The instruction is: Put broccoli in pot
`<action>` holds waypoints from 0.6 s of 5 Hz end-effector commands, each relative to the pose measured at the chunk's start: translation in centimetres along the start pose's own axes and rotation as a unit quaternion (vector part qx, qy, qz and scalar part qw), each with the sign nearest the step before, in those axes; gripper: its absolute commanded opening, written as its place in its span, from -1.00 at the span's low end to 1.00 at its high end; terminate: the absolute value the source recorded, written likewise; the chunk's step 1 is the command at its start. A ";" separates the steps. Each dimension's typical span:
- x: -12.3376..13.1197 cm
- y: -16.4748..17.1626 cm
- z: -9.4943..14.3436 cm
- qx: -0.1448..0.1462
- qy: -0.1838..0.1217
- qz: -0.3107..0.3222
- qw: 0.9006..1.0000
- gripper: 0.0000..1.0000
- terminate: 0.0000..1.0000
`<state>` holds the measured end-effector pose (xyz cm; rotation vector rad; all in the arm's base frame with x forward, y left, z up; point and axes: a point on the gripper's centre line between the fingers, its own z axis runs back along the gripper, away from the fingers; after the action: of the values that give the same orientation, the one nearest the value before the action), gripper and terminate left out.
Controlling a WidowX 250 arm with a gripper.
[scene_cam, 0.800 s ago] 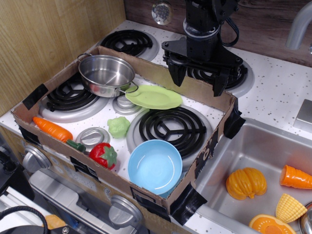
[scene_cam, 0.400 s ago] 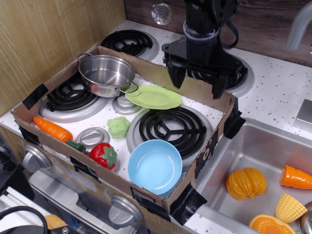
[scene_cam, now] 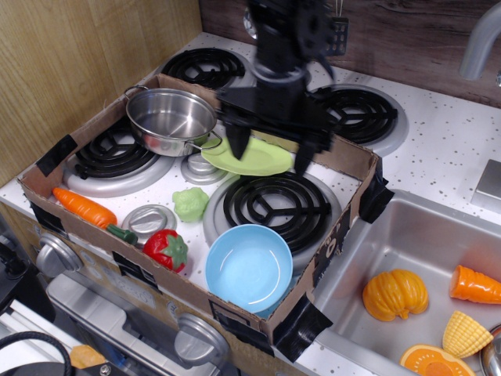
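1. Bench (scene_cam: 438, 149): white speckled toy stove top, cardboard tray (scene_cam: 344, 160) taped over the burners, sink at right.
2. End effector (scene_cam: 270, 153): fingers spread apart, empty, hanging over the green plate (scene_cam: 266, 160) and the tray's far wall.
3. Pot (scene_cam: 171, 119): far left in tray, upright, empty.
4. Blue bowl (scene_cam: 249, 266): near edge, empty.
5. Broccoli (scene_cam: 190, 204): near-left of centre, between two burners, untouched, well apart from the end effector.
6. Step in hand: approach, grasp not begun. Next move likely calls for travel near-left and down, straddling the broccoli.
7. Versus earlier frames: end effector shifted left and nearer, from over the far-right burner to above the plate; objects unmoved.
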<state>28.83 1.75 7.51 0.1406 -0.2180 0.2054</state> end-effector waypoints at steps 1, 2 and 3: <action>-0.6 1.9 1.2 0.058 -0.004 0.036 0.998 1.00 -1.00; -0.7 2.8 0.2 0.040 -0.006 0.034 0.999 1.00 -1.00; -0.9 3.4 -0.8 0.029 -0.012 0.016 0.999 1.00 -1.00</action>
<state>26.87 5.01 6.17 0.1904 -0.2126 0.2426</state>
